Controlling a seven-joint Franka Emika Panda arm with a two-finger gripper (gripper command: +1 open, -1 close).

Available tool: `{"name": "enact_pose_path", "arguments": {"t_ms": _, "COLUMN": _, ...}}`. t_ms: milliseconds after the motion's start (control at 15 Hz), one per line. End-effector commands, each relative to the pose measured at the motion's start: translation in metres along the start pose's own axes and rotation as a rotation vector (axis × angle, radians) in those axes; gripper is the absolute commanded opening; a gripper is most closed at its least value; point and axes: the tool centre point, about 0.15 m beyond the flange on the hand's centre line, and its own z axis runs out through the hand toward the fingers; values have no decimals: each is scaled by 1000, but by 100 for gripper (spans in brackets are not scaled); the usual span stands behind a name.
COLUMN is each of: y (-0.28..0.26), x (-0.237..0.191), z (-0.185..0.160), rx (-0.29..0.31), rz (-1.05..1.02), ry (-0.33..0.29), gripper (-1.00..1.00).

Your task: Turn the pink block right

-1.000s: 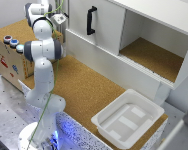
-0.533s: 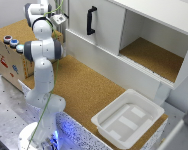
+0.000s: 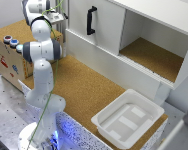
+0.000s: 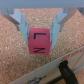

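Note:
The pink block, a cube with dark letters on its top face, is held above the cork surface in the wrist view. My gripper has one finger against each side of it and appears shut on it. In the exterior view the gripper is at the back, on the exterior view's left, next to the white cabinet. The arm hides the block there.
A black handle is on the cabinet door near the gripper; a dark shape, possibly the same handle, shows in the wrist view. A wooden box stands at the exterior view's left. A white tray lies at the front right.

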Motion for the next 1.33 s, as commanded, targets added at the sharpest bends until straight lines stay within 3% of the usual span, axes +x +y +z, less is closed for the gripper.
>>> {"name": "enact_pose_path", "arguments": {"t_ms": 0, "y": -25, "x": 23, "z": -3, "rx": 35, "rz": 342, "ry": -60, "gripper": -100}}
{"name": "enact_pose_path", "arguments": {"t_ms": 333, "y": -25, "x": 26, "z": 22, "rx": 138, "rz": 708, "ry": 30, "gripper": -100}}
{"name": "enact_pose_path", "arguments": {"t_ms": 467, "y": -23, "x": 31, "z": 33, "rx": 51, "rz": 775, "ry": 21, "gripper": -100}}
{"name": "enact_pose_path", "arguments": {"t_ms": 533, "y": -19, "x": 30, "z": 42, "rx": 52, "rz": 836, "ry": 22, "gripper": -100}}
{"name": "enact_pose_path", "arguments": {"t_ms": 600, "y": -16, "x": 30, "z": 42, "rx": -46, "rz": 859, "ry": 57, "gripper": -100}}
{"name": "enact_pose_path", "arguments": {"t_ms": 733, "y": -2, "x": 27, "z": 41, "rx": -119, "rz": 970, "ry": 131, "gripper": -100}}
{"name": "enact_pose_path", "arguments": {"t_ms": 933, "y": 13, "x": 29, "z": 36, "rx": -99, "rz": 1037, "ry": 149, "gripper": -100}}
{"name": "enact_pose_path", "arguments": {"t_ms": 1000, "y": 11, "x": 32, "z": 34, "rx": -78, "rz": 1008, "ry": 139, "gripper": 100}}
{"name": "enact_pose_path", "arguments": {"t_ms": 1267, "y": 7, "x": 16, "z": 37, "rx": -49, "rz": 1024, "ry": 80, "gripper": 100}}
